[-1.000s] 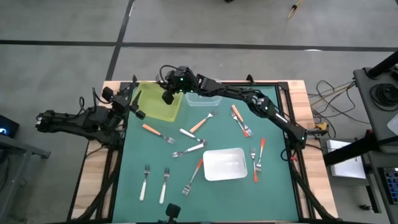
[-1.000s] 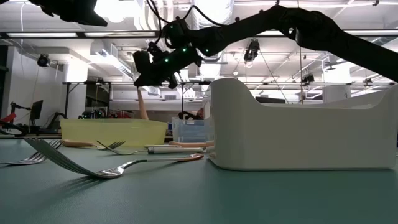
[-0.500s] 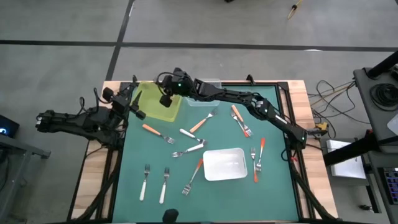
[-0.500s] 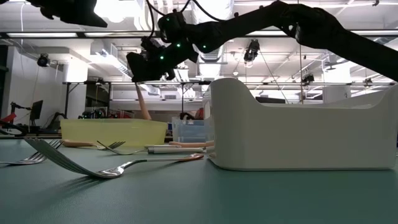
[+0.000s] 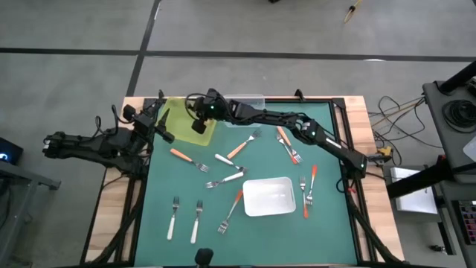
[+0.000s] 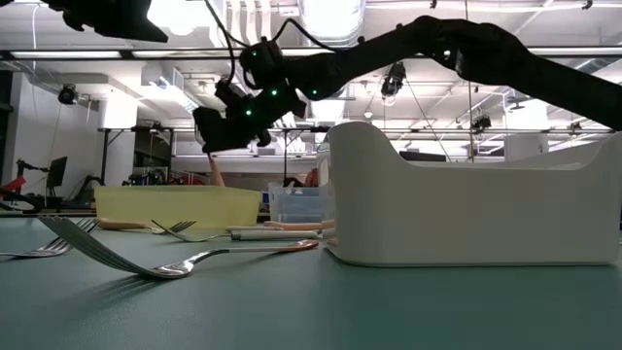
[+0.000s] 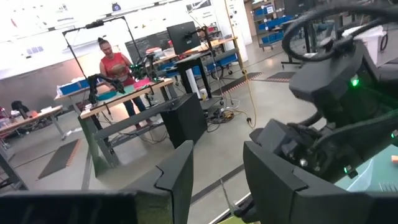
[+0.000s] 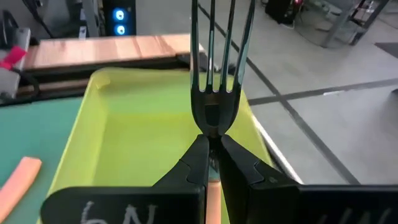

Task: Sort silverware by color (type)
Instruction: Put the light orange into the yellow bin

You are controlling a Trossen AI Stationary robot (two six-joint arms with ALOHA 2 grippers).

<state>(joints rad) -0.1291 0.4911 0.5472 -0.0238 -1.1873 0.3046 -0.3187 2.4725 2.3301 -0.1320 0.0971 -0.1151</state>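
My right gripper (image 8: 212, 140) is shut on a fork (image 8: 214, 93) with a silver head and a light orange handle. It hangs over the yellow-green tray (image 5: 186, 130) at the table's far left. My left gripper (image 7: 217, 171) stays open and level beside that tray's left side (image 5: 164, 128), holding nothing. Several other forks lie flat on the green table, among them an orange-handled one (image 5: 189, 158), two white-handled ones (image 5: 185, 219) and a red-handled one (image 5: 312, 190). My right gripper pinches the fork's neck (image 8: 212, 132), just behind the tines, between its two fingertips. The fingers run across the fork, slanting slightly down from the table's right. The tines stick up above the fingertips, and the handle (image 6: 216, 177) hangs below the gripper, clear of the tray.
A white tray (image 5: 269, 196) stands in the near middle of the table and fills the right of the low view (image 6: 466, 204). A clear tray (image 5: 249, 99) stands at the far edge, partly under my right arm. Wooden table edges run along both sides.
My right gripper has sunk toward the yellow-green tray and gone a little toward the table's left edge. It has rolled slightly and stays shut on the fork, which has come down with it, clear of the tray.
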